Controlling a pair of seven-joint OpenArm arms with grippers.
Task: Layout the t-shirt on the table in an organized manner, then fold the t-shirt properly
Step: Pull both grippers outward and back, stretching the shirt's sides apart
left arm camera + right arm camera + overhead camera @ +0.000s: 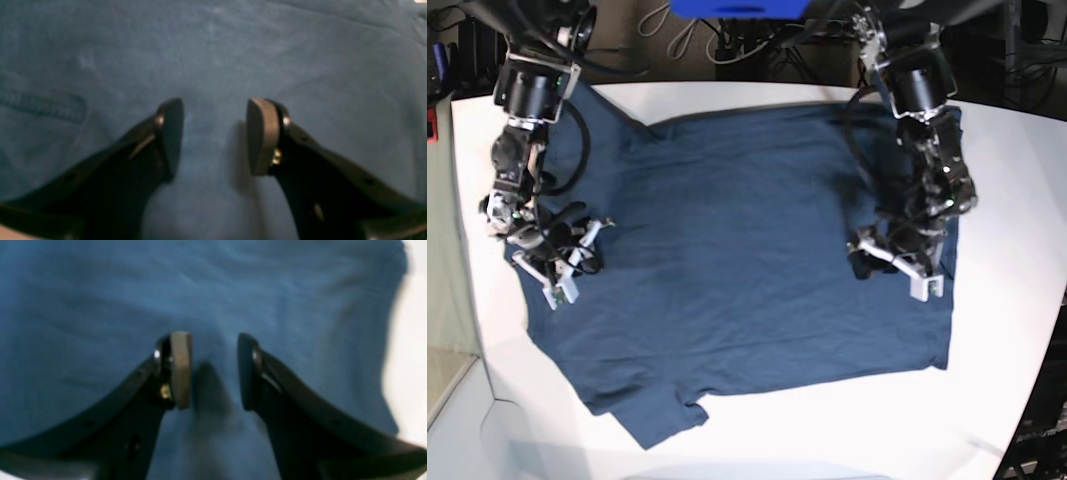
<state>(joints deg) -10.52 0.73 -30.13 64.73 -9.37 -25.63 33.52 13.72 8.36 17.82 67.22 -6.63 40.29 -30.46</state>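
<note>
The t-shirt [747,260] lies spread on the white table [1017,200], mostly flat, w/ a sleeve [662,415] sticking out at the near edge and the other sleeve up by the far-left corner. So layout looks about done; I'd judge the first fold is what's in hand.

Right gripper [213,370] hangs low over the cloth near one side edge, jaws parted a moderate gap, nothing btwn them. Table shows white just off to the side in its wrist view. Left gripper [213,133] is over the opposite side, jaws spread a bit wider, also empty, only blue fabric beneath. A stitched hem [43,106] shows to one side in that view. Whether the pads touch the cloth I can't tell; shadows sit close under them.

To do it well, imo:
- Both arms shd pinch at matching spots along their edges, else the fold goes skewed.
- Press down enough to catch both layers of fabric, not just the top one.
- Lift together, carry evenly, keep the cloth taut btwn the grips.
- Faint ripples mid-shirt; avoid dragging more in.
</note>
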